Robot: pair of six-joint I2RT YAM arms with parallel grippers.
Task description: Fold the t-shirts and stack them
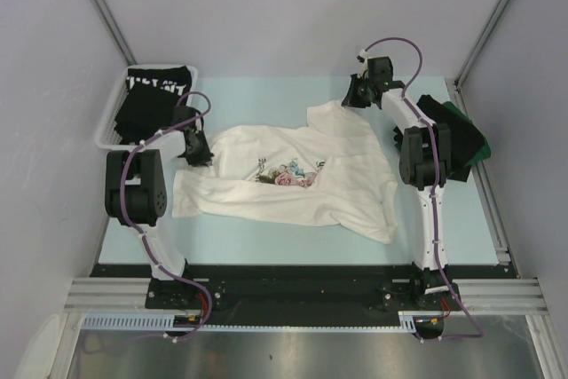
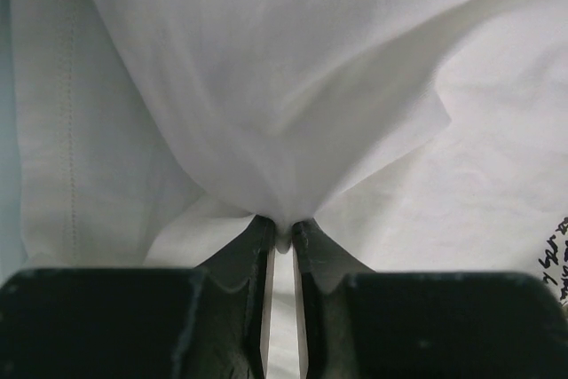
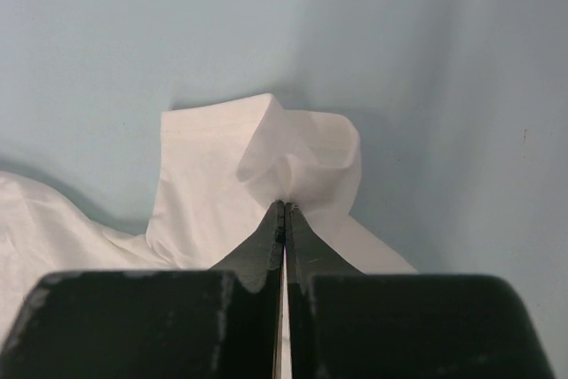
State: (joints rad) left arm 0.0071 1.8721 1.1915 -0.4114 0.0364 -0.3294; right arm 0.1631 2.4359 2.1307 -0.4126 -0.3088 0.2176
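Note:
A white t-shirt [image 1: 293, 197] with a pink-blue floral print lies crumpled and partly spread across the middle of the table. My left gripper [image 1: 197, 153] sits at its left edge. In the left wrist view the left gripper [image 2: 282, 226] has its jaws nearly together, pinching a raised fold of the white t-shirt [image 2: 293, 68]. My right gripper [image 1: 353, 95] is at the shirt's far right corner. The right wrist view shows the right gripper [image 3: 284, 205] shut on a bunched sleeve end of the white t-shirt [image 3: 204, 175], over bare table.
A white mesh basket [image 1: 108, 126] at the far left holds a black t-shirt with white lettering [image 1: 158, 90]. A pile of dark green and black t-shirts [image 1: 463, 129] lies at the right edge, partly behind my right arm. Grey walls close in on both sides.

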